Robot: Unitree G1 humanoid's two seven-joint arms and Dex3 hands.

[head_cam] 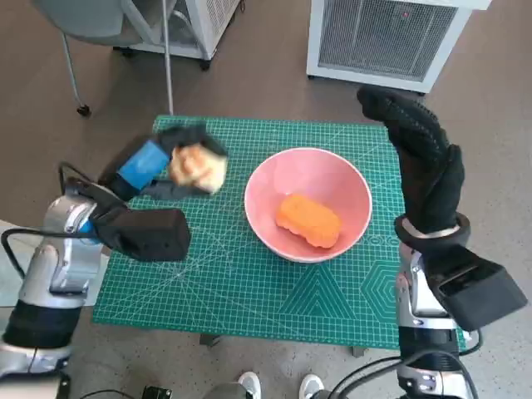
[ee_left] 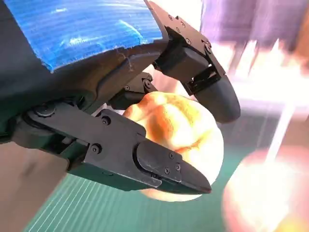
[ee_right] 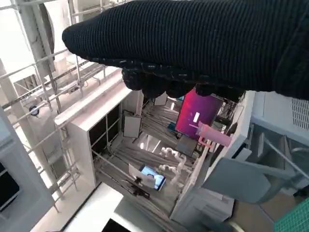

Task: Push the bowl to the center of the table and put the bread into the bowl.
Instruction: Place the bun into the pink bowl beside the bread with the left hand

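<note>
Bread (ee_left: 181, 128) sits pinched between the black fingers (ee_left: 159, 166) of the left hand (head_cam: 170, 162), lifted above the counter (head_cam: 249, 283) at about nine o'clock from the pink bowl (head_cam: 353, 187). The bowl, near the counter's middle, already holds an orange piece (head_cam: 309, 220). Carry the bread level toward three o'clock and release only once over the rim. The right hand (head_cam: 420, 154) stands raised at the bowl's three o'clock, fingers straight, holding nothing.

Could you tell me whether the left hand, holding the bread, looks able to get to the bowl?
Probably yes: the left hand holds the bread beside the bowl, with only bare mat between.
</note>
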